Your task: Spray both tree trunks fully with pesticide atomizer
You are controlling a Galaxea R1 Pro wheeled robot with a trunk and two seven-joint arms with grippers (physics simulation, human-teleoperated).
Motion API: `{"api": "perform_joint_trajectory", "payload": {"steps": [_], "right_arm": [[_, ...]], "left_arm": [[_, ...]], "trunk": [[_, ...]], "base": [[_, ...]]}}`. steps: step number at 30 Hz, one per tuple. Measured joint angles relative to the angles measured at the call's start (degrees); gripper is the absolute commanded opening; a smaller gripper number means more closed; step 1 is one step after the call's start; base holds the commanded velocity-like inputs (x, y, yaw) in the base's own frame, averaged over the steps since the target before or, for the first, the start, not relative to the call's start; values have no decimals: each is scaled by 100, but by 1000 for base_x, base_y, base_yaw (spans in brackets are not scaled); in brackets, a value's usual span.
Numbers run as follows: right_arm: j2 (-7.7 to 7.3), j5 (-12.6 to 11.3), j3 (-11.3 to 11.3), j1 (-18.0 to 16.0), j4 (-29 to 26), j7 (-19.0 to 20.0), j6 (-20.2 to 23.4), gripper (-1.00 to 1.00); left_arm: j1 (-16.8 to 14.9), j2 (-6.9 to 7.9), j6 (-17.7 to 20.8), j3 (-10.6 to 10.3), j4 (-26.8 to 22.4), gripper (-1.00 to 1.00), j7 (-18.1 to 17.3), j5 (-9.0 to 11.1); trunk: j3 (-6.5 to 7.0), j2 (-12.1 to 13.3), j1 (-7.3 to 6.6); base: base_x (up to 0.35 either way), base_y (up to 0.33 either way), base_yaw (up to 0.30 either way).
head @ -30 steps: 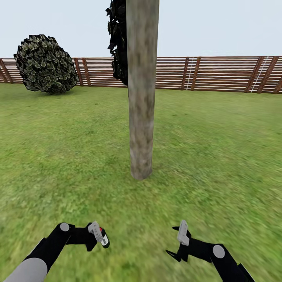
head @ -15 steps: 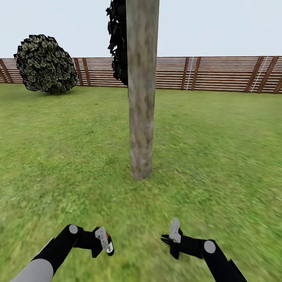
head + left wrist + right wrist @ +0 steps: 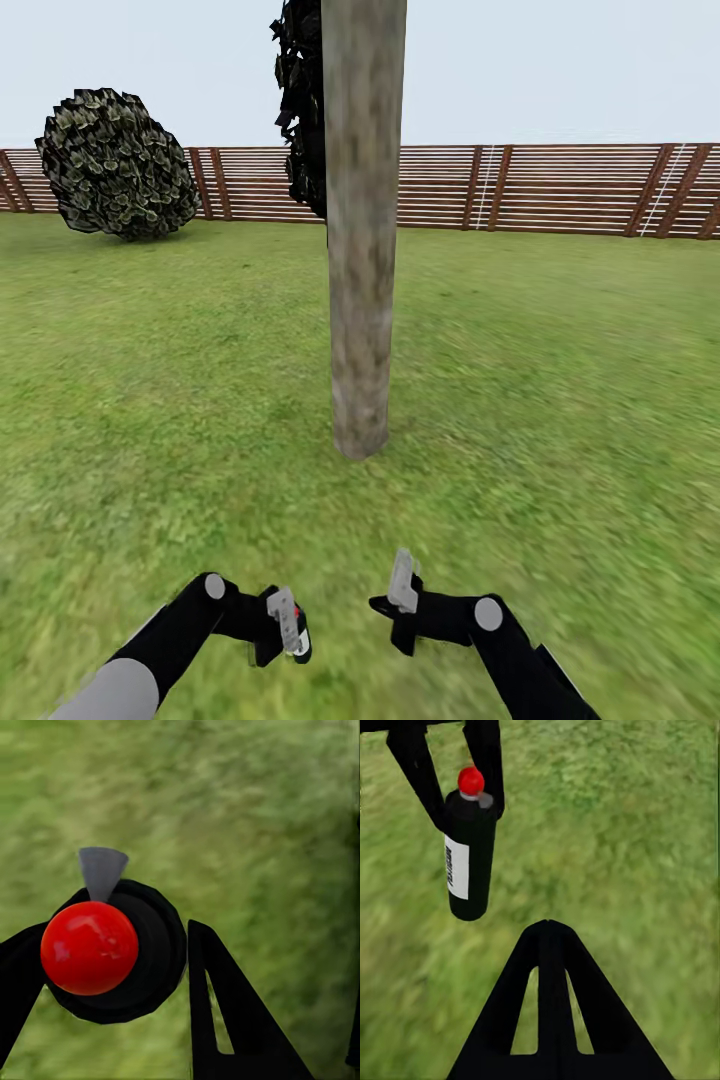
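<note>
One tree trunk, thick with mottled grey-brown bark, rises straight ahead from the grass floor of the garden. My left gripper is low at the front, shut on the pesticide atomizer, a dark bottle with a red top and white label. In the left wrist view the red top and a grey nozzle sit between the black fingers. My right gripper hovers close beside it, shut and holding nothing. In the right wrist view the atomizer hangs just beyond the right gripper.
A round leafy shrub stands at the far left by the brown slat fence, which runs across the back. Dark foliage shows behind the trunk. Open lawn lies on both sides of the trunk.
Both arms have drawn in toward each other. The left gripper with the atomizer has moved right and slightly down, the right gripper has moved left. The camera has stayed still.
</note>
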Motion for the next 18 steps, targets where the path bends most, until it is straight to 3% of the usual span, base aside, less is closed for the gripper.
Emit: {"api": "perform_joint_trajectory", "payload": {"steps": [1,6,18], "right_arm": [[66,0,3,-2,-19,1,18,-100],[146,2,4,-2,-29,1,23,-100],[205,2,4,-11,-29,1,23,-100]], "left_arm": [[-1,-97,-4,-13,-4,-100,1,-4],[-4,-228,-7,-21,-8,-100,1,-14],[-11,-402,-14,-45,-42,-100,18,10]], "trunk": [[0,0,0],[0,0,0],[0,0,0]], "base": [[0,0,0],[0,0,0],[0,0,0]]}}
